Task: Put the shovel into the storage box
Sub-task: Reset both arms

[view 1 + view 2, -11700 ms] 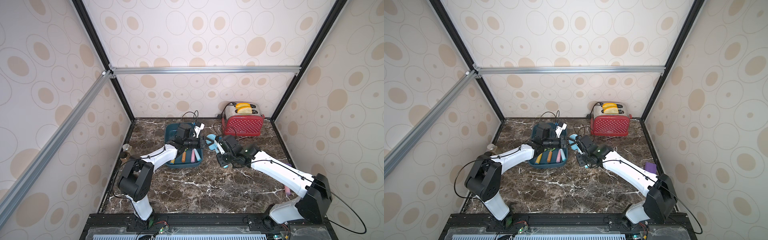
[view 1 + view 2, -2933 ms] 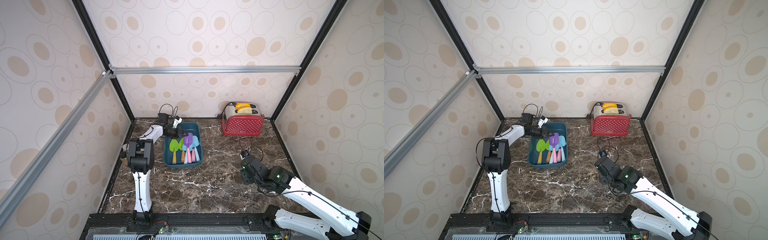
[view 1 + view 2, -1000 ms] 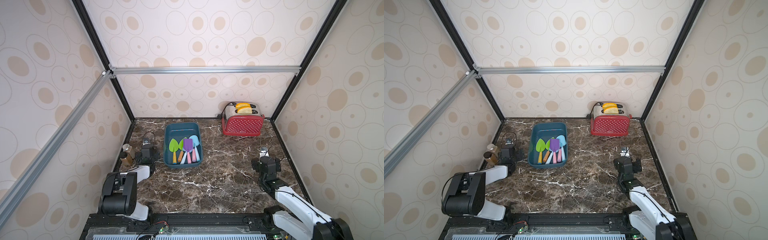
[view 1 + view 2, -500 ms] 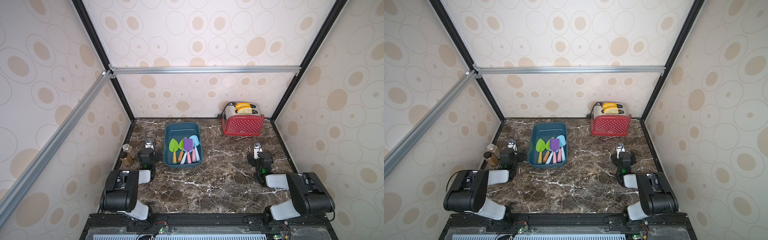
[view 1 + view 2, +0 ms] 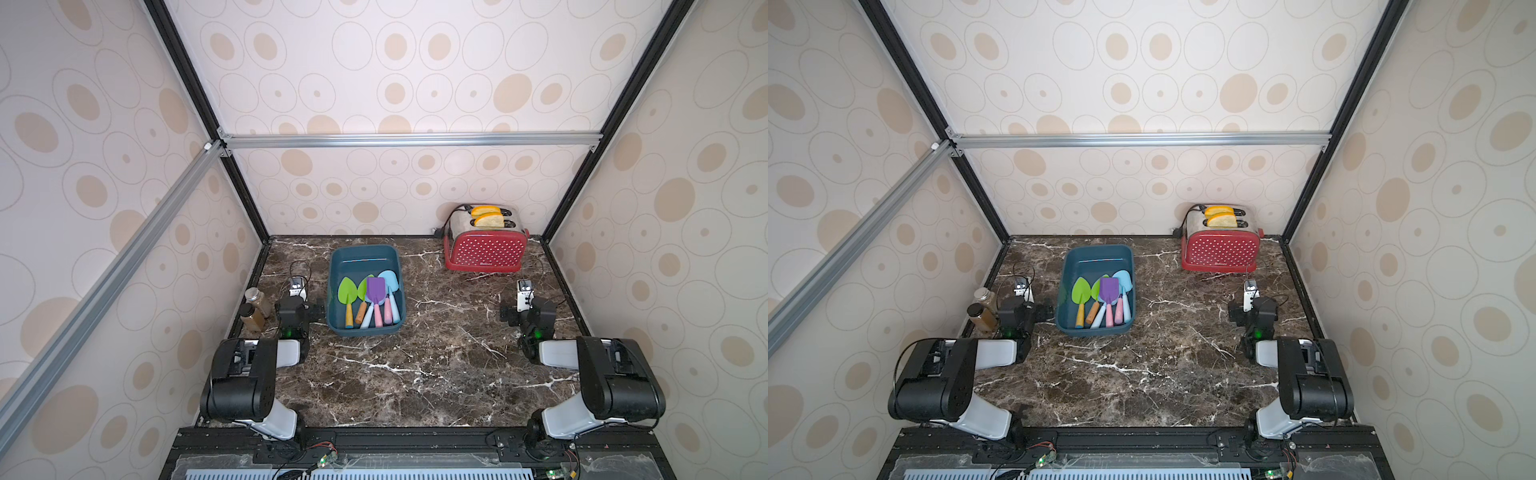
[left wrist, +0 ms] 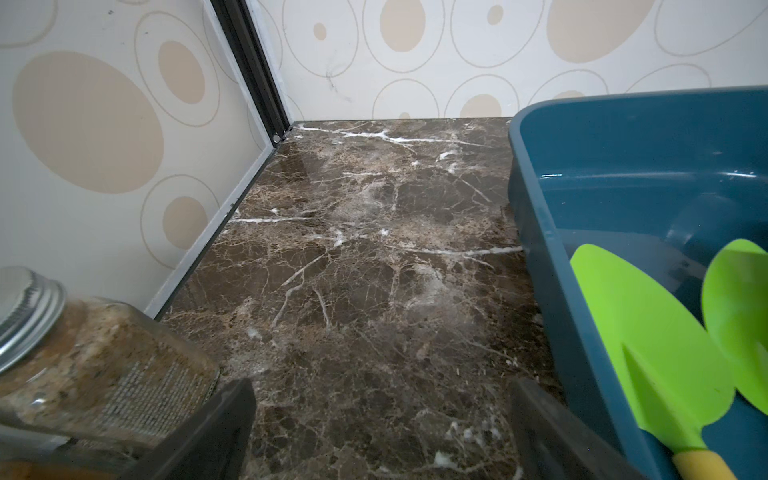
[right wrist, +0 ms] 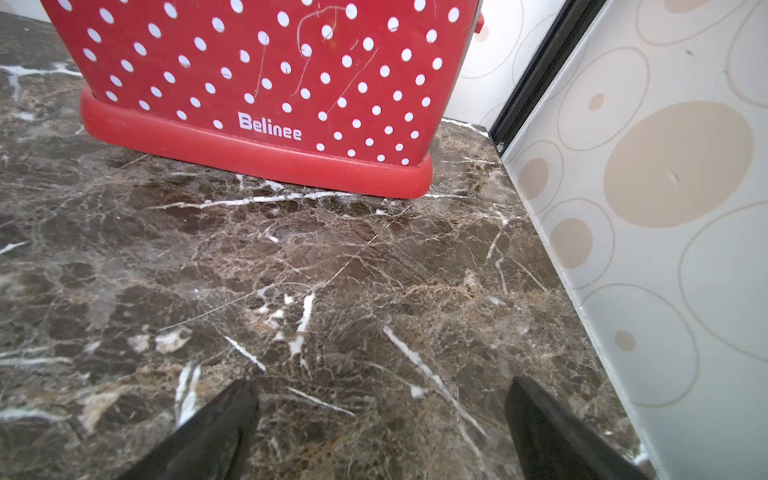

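Storage box (image 5: 363, 268): teal, one only, standing on the dark marble surface (image 5: 415, 357), long sides running away from the robot.
Contents: shovels (image 5: 375, 291) bunched at the box's near end, blades pointing to its far end, which is bare. All lie inside the rim.
Four blades can be counted: two green, one purple, one light blue. The handles overlap in a fan, but six can be counted, so at least six shovels.

Toaster (image 5: 484, 251): red with white dots, one, off the box's far right corner. It holds two bread slices (image 5: 488, 217), one per slot.
Jars (image 5: 257, 296): two, left of the box, with brown contents. One has a metal screw lid.

Left hand (image 6: 382, 386): jaws spread wide with nothing between them, low over the surface, just beside the box's left wall and between the box and the jars. Whether it touches the wall, cannot tell. The nearest green shovel (image 6: 648, 332) lies just over that wall from it.

Right hand (image 7: 382, 382): jaws spread wide and empty, well apart from the box on its right side, facing the toaster. The shovels are far from it.
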`<state>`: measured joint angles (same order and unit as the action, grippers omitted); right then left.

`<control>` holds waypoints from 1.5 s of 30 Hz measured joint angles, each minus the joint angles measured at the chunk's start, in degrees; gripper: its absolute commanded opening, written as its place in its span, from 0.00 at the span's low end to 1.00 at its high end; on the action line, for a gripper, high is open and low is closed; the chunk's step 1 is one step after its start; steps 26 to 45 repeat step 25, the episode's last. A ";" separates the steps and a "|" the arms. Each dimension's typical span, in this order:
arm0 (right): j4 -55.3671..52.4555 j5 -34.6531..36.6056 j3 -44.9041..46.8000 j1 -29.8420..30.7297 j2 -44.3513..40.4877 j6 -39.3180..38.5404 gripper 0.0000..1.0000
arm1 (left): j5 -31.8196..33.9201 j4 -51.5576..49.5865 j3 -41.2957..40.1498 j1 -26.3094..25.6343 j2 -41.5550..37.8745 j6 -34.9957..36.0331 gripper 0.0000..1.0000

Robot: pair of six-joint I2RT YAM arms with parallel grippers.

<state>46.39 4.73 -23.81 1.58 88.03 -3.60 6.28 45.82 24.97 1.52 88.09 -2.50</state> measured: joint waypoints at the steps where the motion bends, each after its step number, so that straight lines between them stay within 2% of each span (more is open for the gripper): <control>1: -0.24 -0.15 0.00 0.00 0.00 0.09 1.00 | -0.02 0.02 0.00 0.00 0.00 0.00 0.99; 45: -1.44 -1.44 0.00 0.00 0.00 0.15 1.00 | 0.04 0.42 -0.37 -0.02 0.00 0.44 0.99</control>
